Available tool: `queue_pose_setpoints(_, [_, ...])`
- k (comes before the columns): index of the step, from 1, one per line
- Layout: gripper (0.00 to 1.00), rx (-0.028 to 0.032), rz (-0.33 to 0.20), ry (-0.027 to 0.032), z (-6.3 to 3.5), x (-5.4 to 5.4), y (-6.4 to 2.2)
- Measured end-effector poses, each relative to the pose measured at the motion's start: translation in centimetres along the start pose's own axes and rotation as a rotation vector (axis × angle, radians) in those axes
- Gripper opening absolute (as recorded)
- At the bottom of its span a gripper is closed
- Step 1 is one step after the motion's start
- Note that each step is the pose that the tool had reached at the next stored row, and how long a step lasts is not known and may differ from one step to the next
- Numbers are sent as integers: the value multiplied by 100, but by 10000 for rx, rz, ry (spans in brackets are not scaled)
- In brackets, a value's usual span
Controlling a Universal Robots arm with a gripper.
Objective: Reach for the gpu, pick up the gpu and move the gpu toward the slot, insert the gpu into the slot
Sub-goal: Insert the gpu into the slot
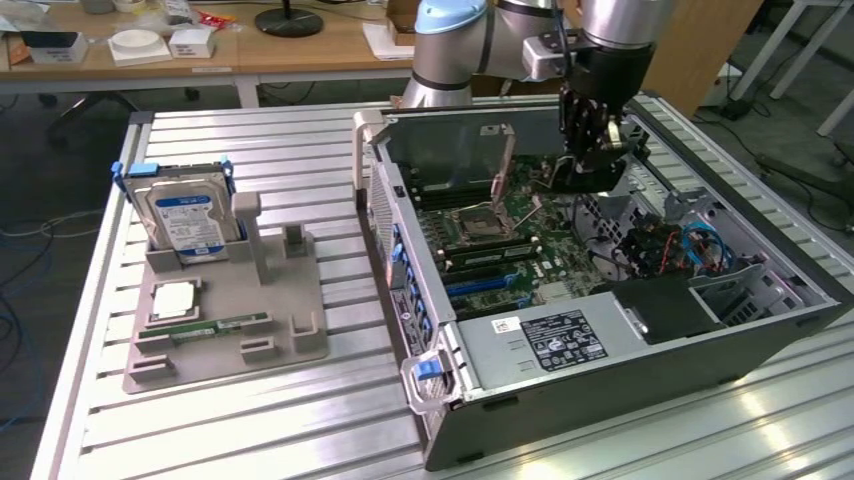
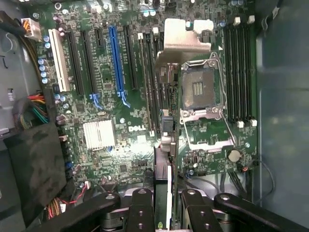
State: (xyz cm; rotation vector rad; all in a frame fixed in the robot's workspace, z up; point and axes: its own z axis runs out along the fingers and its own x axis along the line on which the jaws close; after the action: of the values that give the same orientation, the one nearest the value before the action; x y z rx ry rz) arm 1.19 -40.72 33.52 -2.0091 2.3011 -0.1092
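My gripper [image 1: 589, 140] hangs inside the open computer case [image 1: 400, 230], above the green motherboard [image 1: 534, 255]. It is shut on the gpu [image 1: 589, 178], a dark card hanging below the fingers. In the wrist view the gpu [image 2: 162, 183] is seen edge-on as a thin dark strip between the two black fingers [image 2: 141, 210]. It hangs over the board between the expansion connectors and the processor socket [image 2: 200, 89]. The slot [image 2: 116, 58], a long blue connector, lies to one side of the card, apart from it. The blue connectors also show in the exterior view [image 1: 487, 285].
A silver hard drive [image 1: 187, 215] stands in a grey holder [image 1: 227, 300] at the exterior view's left, with a small memory stick [image 1: 220, 325] lying in it. Inside the case are a power supply [image 1: 561, 340], bundled cables [image 1: 667, 250] and a raised socket lever [image 1: 505, 165].
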Motion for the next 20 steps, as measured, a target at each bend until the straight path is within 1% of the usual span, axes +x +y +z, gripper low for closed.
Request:
queue_pose_setpoints(4, [27, -2, -144, -17, 7, 9, 55])
queue_pose_setpoints(5, [27, -15, -624, -70, 20, 20, 74])
queue_pose_setpoints(6, [27, -23, -866, -93, 22, 31, 127])
queue_pose_setpoints(7, [27, -22, -865, -95, 11, 53, 289])
queue_pose_setpoints(11, [27, -22, -866, -95, -1, 81, 450])
queue_pose_setpoints(12, [27, -23, -865, -95, -2, 88, 477])
queue_pose_setpoints(15, [27, -23, -867, -96, 0, 143, 502])
queue_pose_setpoints(20, [27, -22, -865, -95, 13, 324, 499])
